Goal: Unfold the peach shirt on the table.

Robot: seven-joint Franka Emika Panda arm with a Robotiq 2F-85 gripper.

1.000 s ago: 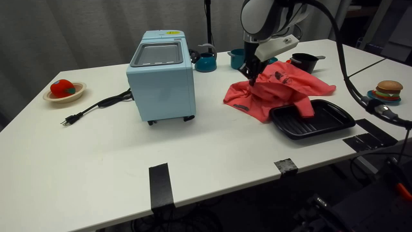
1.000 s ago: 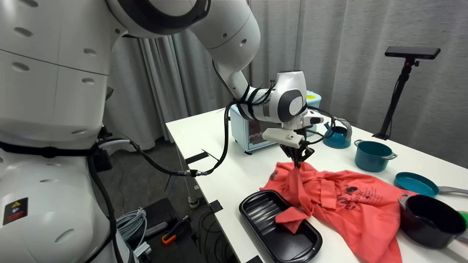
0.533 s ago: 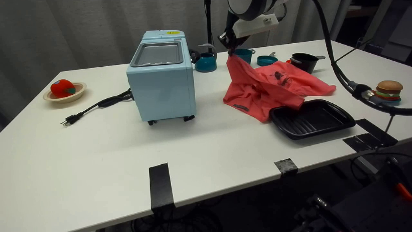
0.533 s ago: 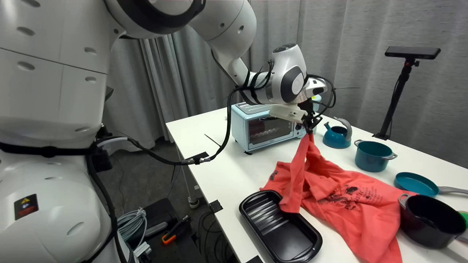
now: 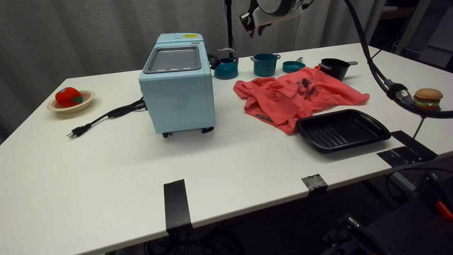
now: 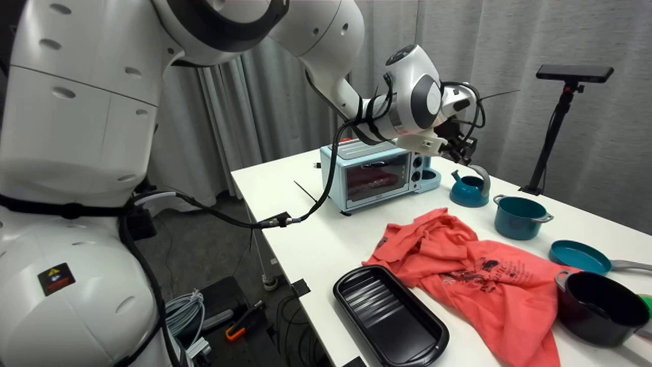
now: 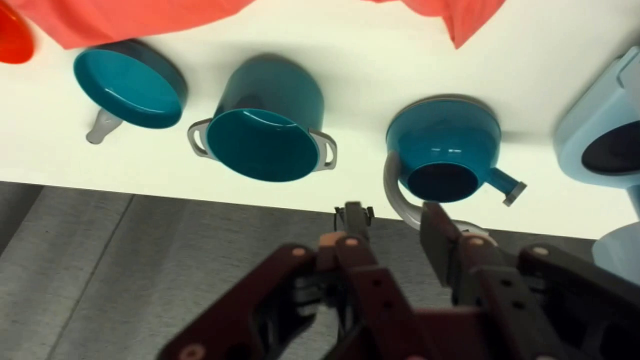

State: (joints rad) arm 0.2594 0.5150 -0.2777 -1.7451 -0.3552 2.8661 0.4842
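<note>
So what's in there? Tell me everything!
shirt: 1, peach, on the table
table: 1, white, under shirt
tray: 1, black, beside shirt
oven: 1, light blue, on table
cord: 1, black, by oven
kettle, pot, pan: 1 each, teal, on table
saucepan: 1, black, beside shirt
toy burger: 1, brown bun, on table
toy tomato: 1, red, in bowl
bowl: 1, beige, on table
partly hidden thing: 1, red, by shirt
cut-off thing: 1, green, by saucepan
tape: several, black, on table
stand: 1, black, at table edge
curtain: uncounted, grey, behind table
coiled cable: 1, grey, low beside table
robot arm: 1, white, over table
arm cable: 1, black, along robot arm
end effector: 1, black, in the air, open
</note>
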